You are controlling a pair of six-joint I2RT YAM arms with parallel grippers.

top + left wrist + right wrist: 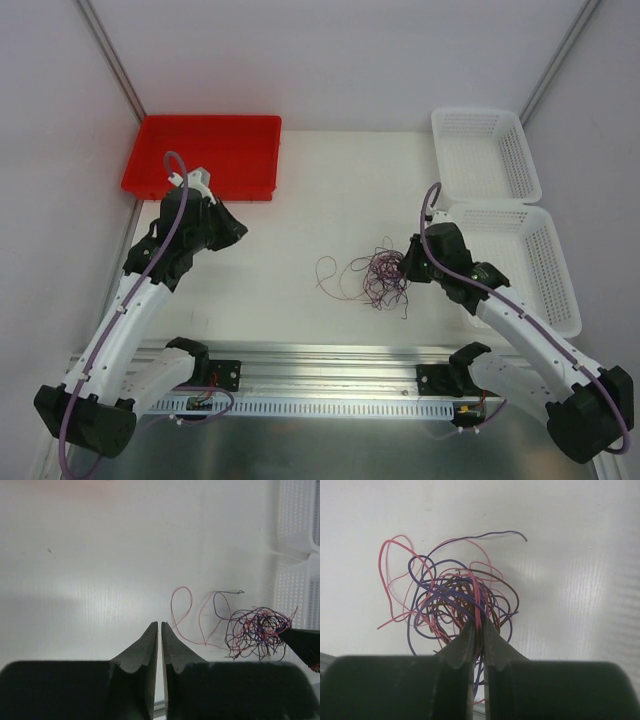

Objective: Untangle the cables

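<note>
Pinching a few strands on the right side of the cables (450, 600), the right gripper (477, 626) has its fingers almost together, with pink and purple wire running up between the tips. Which strands are actually clamped cannot be told; the bundle is too dense there.

The cables (378, 275) hang as one small tangle from the right gripper over the white table (300, 190), roughly mid-table and a bit right of centre, nearer the right arm. Colours are purple, pink/red and dark. The right gripper (408, 265) touches the tangle's right edge in the top view.

A pink loop (181, 607) trails out of the tangle toward the left arm's side and lies flat on the table. A dark strand curls up beside it, and a purple end sticks out on the far side in the right wrist view.

The left gripper (160, 625) has its fingers pressed together with nothing between them. It sits over bare table, apart from the pink loop. From above, the left gripper (236, 228) is well left of the cables, near the red tray (210, 150) at the far left corner.

The far white basket (485, 115) and near white basket (560, 300) stand side by side along the right edge, just right of the right arm.
</note>
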